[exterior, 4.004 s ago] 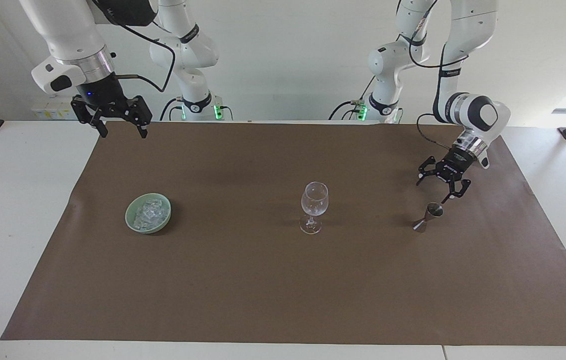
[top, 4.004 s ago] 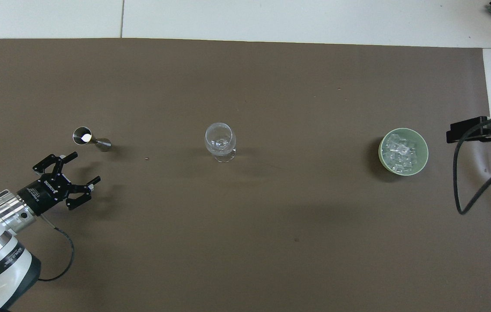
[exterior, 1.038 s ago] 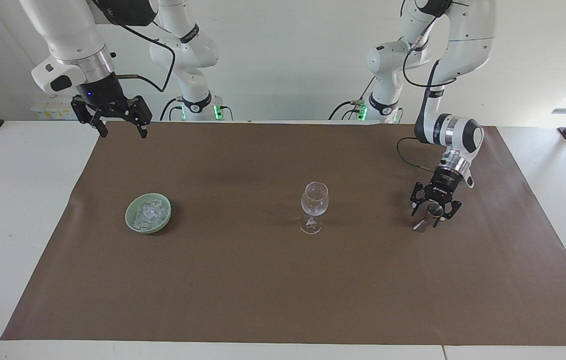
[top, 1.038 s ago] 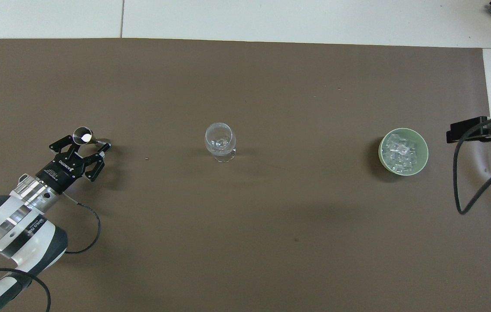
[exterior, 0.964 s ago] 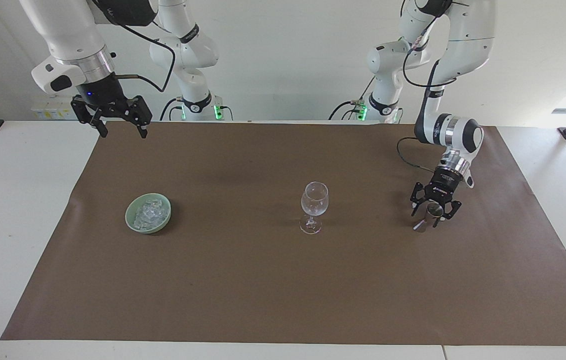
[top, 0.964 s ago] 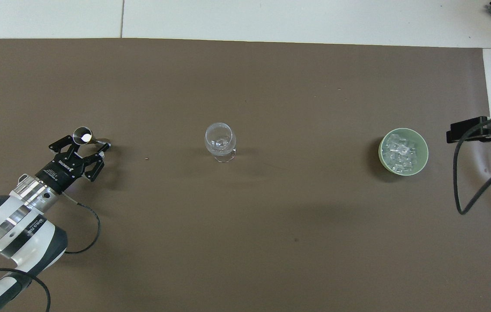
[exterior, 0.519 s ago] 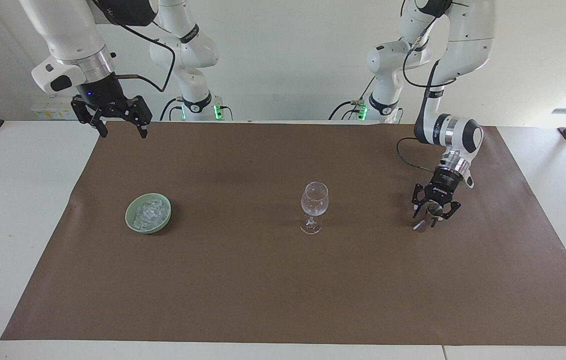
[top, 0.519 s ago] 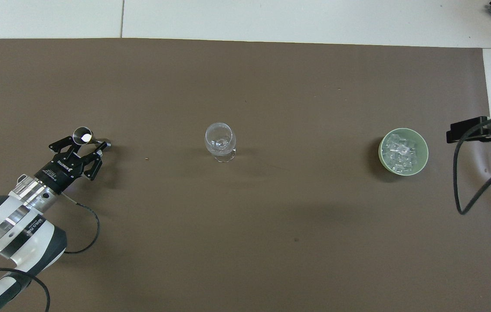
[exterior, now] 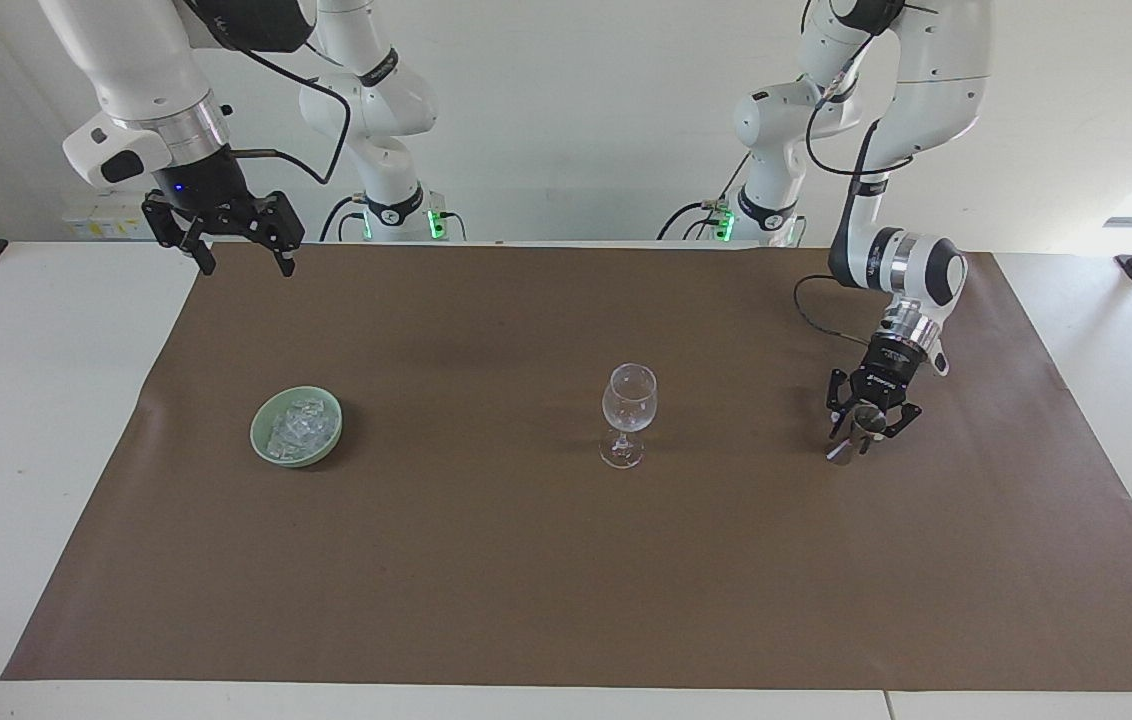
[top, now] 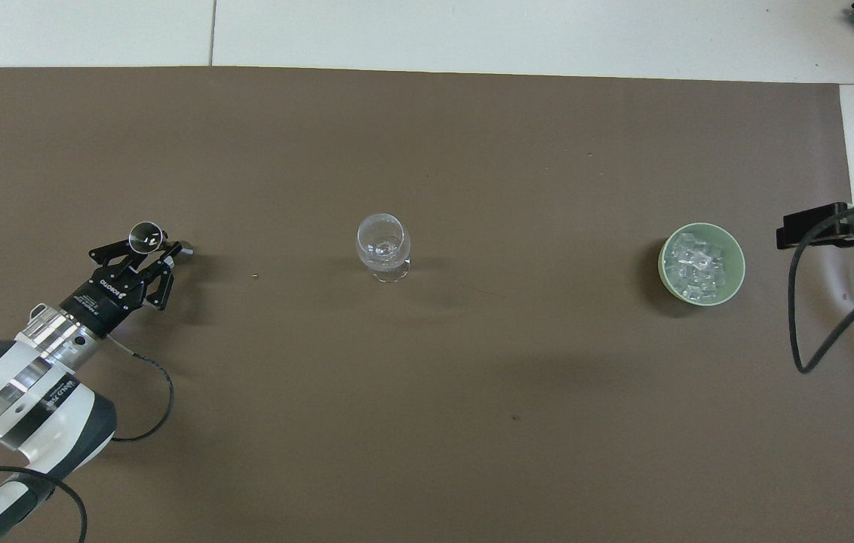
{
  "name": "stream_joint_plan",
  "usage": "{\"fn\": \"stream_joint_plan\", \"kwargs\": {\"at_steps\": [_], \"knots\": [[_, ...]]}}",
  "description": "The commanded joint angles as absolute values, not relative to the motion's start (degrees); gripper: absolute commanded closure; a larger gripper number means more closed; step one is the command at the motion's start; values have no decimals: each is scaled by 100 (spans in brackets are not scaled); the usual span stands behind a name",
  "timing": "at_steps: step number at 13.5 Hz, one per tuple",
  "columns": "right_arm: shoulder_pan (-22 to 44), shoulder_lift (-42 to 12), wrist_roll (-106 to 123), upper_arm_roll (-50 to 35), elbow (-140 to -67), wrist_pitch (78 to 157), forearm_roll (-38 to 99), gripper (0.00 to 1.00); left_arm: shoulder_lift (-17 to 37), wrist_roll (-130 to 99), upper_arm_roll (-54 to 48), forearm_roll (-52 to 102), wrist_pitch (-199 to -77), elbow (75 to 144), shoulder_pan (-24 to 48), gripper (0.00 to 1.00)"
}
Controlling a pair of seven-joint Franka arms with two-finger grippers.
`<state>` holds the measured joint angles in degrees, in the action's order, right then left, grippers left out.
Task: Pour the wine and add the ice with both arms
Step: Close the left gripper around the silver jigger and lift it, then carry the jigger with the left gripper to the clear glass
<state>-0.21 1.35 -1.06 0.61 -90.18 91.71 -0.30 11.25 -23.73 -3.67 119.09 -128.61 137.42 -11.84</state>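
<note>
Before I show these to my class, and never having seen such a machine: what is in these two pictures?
Two white robot arms work at a table covered with a brown mat. One picture faces the robots from across the table; the other looks down from above their end. On the mat stand a small metal measuring cup, an empty wine glass in the middle, and a green bowl of ice. The left claw has come down around the measuring cup, its fingers closing on it. The cup stands on the mat, at the left arm's end. The right claw waits open in the air, over the mat's edge nearest the green bowl.
</note>
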Motion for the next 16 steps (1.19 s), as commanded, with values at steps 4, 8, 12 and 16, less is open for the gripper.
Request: {"fn": "stream_joint_plan", "kwargs": {"at_steps": [4,8,12,16], "knots": [[-62,211,53,53,-9088,9123,123,0,1204,-2294,-369,12041,-12964,13676,-1151,99],[-62,220,53,53,-9088,9123,123,0,1213,-2565,-387,12041,-12964,13483,-1099,100],[-62,220,53,53,-9088,9123,123,0,1161,-3154,-431,12023,-13269,13167,-889,100],[-62,220,53,53,-9088,9123,123,0,757,-3330,-711,12041,-14226,13026,-353,100]]}}
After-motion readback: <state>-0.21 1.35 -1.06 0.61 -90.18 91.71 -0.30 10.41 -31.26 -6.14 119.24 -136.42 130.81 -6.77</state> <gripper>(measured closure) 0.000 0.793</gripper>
